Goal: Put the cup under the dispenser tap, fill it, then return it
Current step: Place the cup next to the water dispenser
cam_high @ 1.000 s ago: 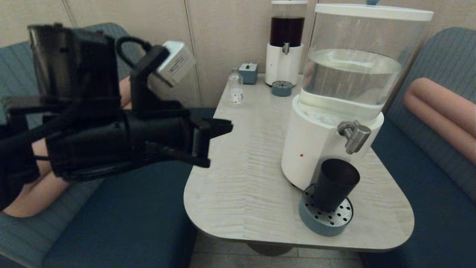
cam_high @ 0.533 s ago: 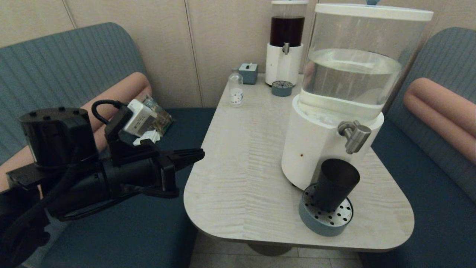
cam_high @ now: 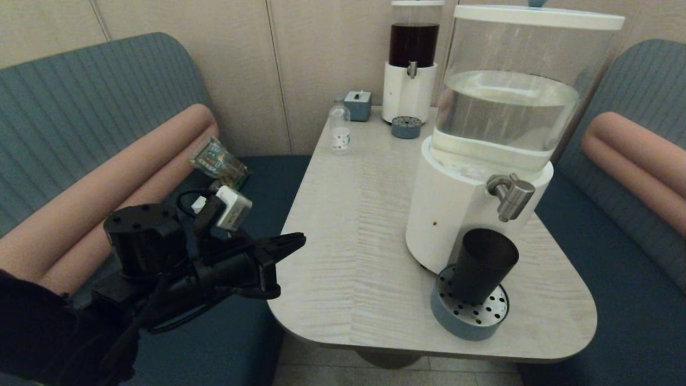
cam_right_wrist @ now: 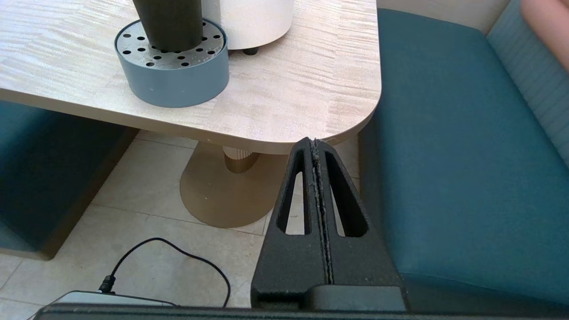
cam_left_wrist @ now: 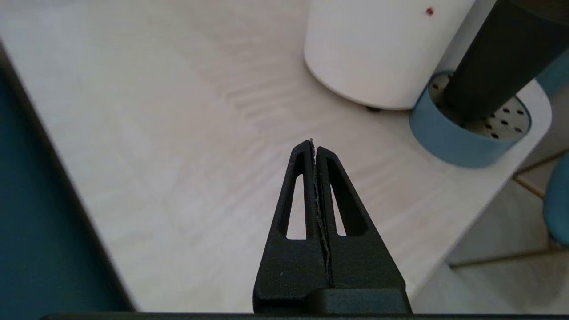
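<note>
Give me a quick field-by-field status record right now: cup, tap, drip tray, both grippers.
cup: black cup upright on the drip tray, directly below the tap
tap: steel dispenser tap on the white-based water dispenser; no stream visible
cup contents: cannot tell
left gripper: left gripper at the table's left edge, fingers shut, empty, apart from the cup
right gripper: right gripper below the table's near right corner, shut, empty

The head camera looks forward and down across the table [cam_high: 348, 241]. Both wrist cameras sit low and close, facing the drip tray [cam_left_wrist: 449, 138] from 9 and 5 o'clock.
</note>
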You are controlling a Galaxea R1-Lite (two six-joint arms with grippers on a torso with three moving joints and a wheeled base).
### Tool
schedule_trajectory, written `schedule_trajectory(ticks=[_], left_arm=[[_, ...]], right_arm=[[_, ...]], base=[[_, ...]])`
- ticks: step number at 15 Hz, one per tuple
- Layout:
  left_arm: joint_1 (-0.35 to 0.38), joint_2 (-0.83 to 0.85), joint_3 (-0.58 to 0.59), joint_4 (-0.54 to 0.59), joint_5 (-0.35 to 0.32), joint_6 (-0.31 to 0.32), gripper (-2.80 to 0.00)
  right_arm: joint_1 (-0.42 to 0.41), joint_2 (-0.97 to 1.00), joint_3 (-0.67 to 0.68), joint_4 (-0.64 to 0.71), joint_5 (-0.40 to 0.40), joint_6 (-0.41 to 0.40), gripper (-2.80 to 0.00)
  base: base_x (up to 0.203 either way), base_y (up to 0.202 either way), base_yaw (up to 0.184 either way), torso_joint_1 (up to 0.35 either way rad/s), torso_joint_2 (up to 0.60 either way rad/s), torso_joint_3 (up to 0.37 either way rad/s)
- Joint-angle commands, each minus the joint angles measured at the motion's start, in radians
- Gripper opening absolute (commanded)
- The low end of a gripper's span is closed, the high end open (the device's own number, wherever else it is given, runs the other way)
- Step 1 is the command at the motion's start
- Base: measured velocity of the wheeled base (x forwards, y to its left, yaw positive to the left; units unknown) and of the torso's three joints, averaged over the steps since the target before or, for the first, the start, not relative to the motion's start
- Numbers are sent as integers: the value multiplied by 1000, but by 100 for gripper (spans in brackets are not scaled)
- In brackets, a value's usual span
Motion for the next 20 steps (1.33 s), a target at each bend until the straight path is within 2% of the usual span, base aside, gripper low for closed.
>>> schedule_trajectory(ticks=[1, 2, 3, 5, 6, 8, 10, 12, 16, 20], left_arm=[[-10, 141, 22, -205, -6, -22, -280], [-35, 159, 32, -229, -7, -50, -280], [-55, 170, 40, -244, -8, -57, 0], [-78, 183, 51, -265, -22, -64, 0], [-81, 185, 74, -273, -55, -61, 0], [-101, 180, 107, -291, -153, -58, 0], [-104, 176, 94, -296, -281, -58, 0], [-118, 184, 47, -296, -352, -54, 0], [-219, 247, -33, -296, -371, -53, 0], [-324, 347, -145, -296, -341, -56, 0]], right_arm=[[0, -1, 0, 0, 1, -1, -280], [0, -1, 0, 0, 1, -1, -280], [0, -1, 0, 0, 1, -1, -280], [0, -1, 0, 0, 1, -1, -280], [0, -1, 0, 0, 1, -1, -280], [0, -1, 0, 0, 1, -1, -280], [0, -1, 0, 0, 1, -1, -280], [0, -1, 0, 0, 1, -1, -280], [0, -1, 0, 0, 1, -1, -280], [0, -1, 0, 0, 1, -1, -280]], base=[[0, 0, 0, 0, 0, 0], [0, 0, 0, 0, 0, 0], [0, 0, 0, 0, 0, 0], [0, 0, 0, 0, 0, 0], [0, 0, 0, 0, 0, 0], [0, 0, 0, 0, 0, 0], [0, 0, 0, 0, 0, 0], [0, 0, 0, 0, 0, 0], [0, 0, 0, 0, 0, 0], [0, 0, 0, 0, 0, 0]])
